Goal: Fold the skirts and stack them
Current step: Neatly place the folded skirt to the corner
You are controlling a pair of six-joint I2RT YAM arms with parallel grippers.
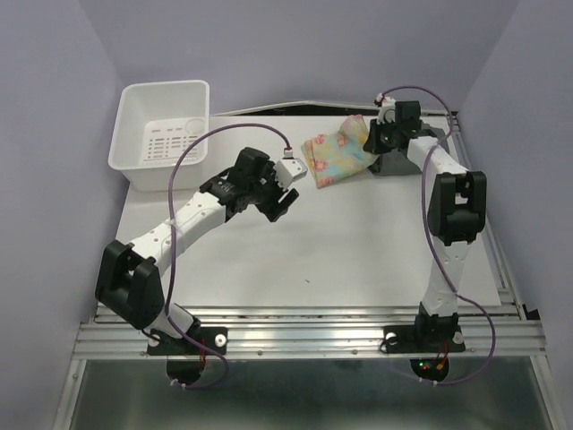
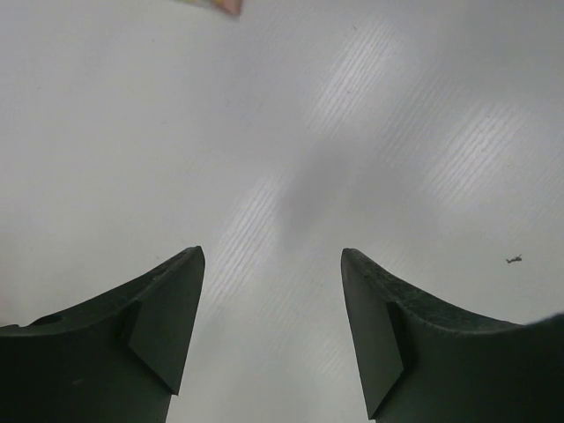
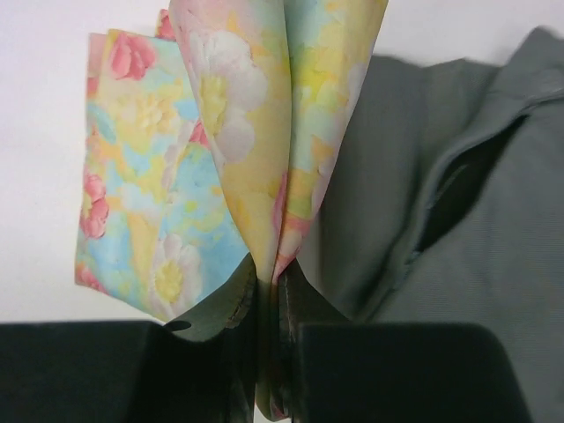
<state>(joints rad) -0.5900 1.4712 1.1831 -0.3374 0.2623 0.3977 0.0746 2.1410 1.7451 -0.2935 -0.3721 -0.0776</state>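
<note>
I count 2 skirts, 1 bin [image 1: 166, 85]. R gripper [image 3: 267, 286] clamped on fold of floral skirt [image 3: 167, 203], far-right of table [image 1: 340, 251]; grey skirt [image 3: 476, 229] lies just beside fingers. L gripper [image 2: 273, 264] spread apart over table.
</note>
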